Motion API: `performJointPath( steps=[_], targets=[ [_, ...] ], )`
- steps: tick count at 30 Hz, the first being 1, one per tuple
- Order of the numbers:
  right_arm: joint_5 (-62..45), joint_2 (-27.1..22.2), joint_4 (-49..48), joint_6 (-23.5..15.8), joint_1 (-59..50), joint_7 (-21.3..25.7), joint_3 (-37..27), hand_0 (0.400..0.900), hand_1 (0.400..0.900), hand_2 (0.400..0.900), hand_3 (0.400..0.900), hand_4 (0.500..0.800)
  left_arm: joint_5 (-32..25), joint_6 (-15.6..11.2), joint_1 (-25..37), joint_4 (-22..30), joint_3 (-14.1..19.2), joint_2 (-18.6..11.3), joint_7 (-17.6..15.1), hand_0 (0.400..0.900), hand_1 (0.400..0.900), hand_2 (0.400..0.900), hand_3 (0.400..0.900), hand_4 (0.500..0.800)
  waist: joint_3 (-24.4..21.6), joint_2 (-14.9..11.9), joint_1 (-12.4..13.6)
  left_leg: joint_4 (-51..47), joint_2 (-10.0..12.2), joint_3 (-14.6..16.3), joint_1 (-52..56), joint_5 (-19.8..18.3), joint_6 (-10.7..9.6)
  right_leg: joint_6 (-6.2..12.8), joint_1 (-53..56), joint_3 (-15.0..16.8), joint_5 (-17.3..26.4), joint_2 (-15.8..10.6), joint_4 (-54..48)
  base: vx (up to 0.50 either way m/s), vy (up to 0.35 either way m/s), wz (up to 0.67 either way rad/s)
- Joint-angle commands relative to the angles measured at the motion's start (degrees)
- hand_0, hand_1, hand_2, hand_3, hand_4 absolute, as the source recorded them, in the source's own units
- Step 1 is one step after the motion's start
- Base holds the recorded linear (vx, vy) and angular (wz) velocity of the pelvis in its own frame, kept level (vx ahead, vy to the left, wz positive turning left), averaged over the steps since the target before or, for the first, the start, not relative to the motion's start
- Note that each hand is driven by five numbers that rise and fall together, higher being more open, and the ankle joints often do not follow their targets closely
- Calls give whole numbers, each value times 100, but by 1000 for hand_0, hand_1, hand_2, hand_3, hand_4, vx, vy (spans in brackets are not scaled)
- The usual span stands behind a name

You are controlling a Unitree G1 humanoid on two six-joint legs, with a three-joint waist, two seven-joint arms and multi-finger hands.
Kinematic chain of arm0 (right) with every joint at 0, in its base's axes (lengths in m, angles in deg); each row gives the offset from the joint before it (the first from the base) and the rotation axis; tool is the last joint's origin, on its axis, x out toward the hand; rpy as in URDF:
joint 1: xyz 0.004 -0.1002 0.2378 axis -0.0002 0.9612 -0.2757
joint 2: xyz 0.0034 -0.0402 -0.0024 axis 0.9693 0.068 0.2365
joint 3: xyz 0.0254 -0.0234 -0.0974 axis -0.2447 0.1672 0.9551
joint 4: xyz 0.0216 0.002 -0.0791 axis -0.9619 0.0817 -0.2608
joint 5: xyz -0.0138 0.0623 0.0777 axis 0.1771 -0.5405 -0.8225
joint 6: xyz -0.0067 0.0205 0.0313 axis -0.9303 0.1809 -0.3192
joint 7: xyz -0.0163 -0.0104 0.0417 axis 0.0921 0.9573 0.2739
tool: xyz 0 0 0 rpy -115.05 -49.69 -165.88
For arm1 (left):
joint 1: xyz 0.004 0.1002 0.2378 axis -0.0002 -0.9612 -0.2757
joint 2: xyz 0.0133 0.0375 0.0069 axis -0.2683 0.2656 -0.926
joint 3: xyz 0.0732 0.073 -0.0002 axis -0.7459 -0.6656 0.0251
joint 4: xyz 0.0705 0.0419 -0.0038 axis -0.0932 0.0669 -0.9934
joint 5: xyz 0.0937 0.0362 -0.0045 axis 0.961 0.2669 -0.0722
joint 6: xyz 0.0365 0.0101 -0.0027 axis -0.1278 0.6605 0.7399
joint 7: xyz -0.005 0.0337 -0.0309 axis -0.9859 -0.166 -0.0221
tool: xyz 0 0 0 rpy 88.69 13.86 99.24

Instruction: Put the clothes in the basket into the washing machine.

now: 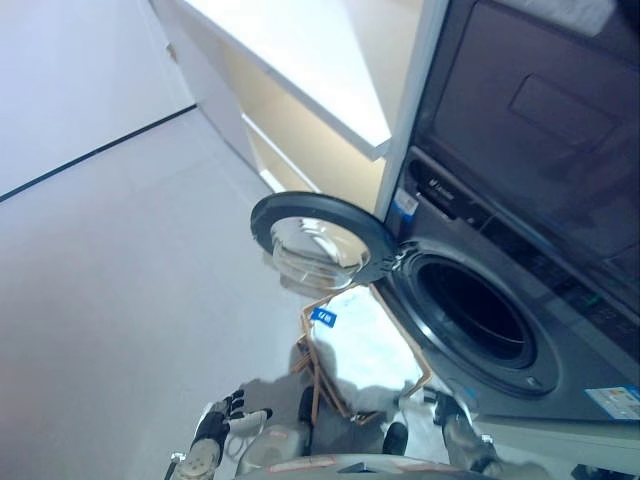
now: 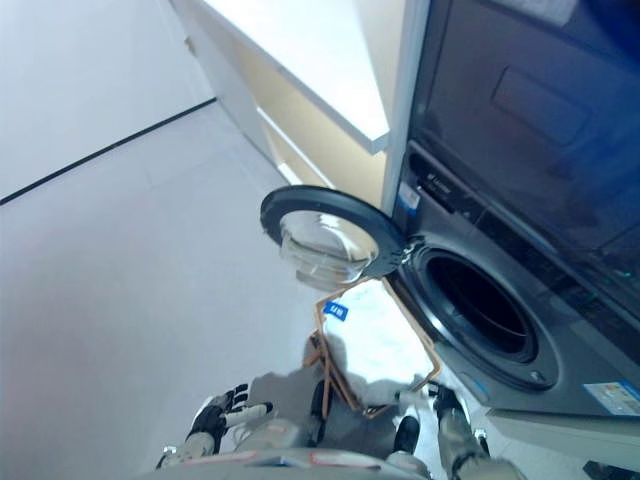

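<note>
The dark grey washing machine (image 1: 560, 300) stands at the right with its round door (image 1: 320, 240) swung open to the left and its drum opening (image 1: 480, 310) dark. Below the door sits a basket with a copper wire frame (image 1: 312, 345), holding pale blue-white cloth (image 1: 370, 345) with a small blue tag. My grey shadow falls over the basket's near side. My left hand (image 1: 218, 425) is at the lower left beside my grey shadow, fingers relaxed. My right hand (image 1: 450, 415) is at the basket's near right corner, close to the machine's front.
A second dark appliance (image 1: 540, 110) is stacked above the washer. A white cabinet with a shelf (image 1: 300, 60) stands left of the machine. Pale floor (image 1: 120, 280) spreads to the left, with a dark line along the wall.
</note>
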Motion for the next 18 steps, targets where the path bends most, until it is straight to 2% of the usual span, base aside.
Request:
performJointPath(
  steps=[1,5,11,18],
  targets=[
    [1195,-138,-193,-38,191,36,479,900,900,900,900,800,395,-11,175,-493,226,30,11,900,900,900,900,800,-252,50,-47,288,156,135,-81,-358,-263,-48,43,141,-228,101,382,-3,-81,-6],
    [1759,-218,-108,102,462,-66,561,900,900,900,900,800,490,117,210,-680,319,22,176,900,900,900,900,800,-396,-20,-154,266,228,178,157,-390,-280,-67,208,197,-317,169,440,-8,-69,-9],
    [1451,-147,308,230,587,-214,100,900,900,900,900,800,609,297,212,-855,420,89,357,900,900,900,900,800,-600,-36,-272,258,307,233,479,-479,-278,-98,488,204,-424,216,483,22,-48,-5],
    [1414,-50,113,206,592,-299,276,900,900,900,900,800,757,330,184,-801,275,136,393,900,900,900,900,800,-676,-76,-325,274,375,226,624,-514,-293,-140,638,206,-510,281,487,7,-31,2]
  ],
)
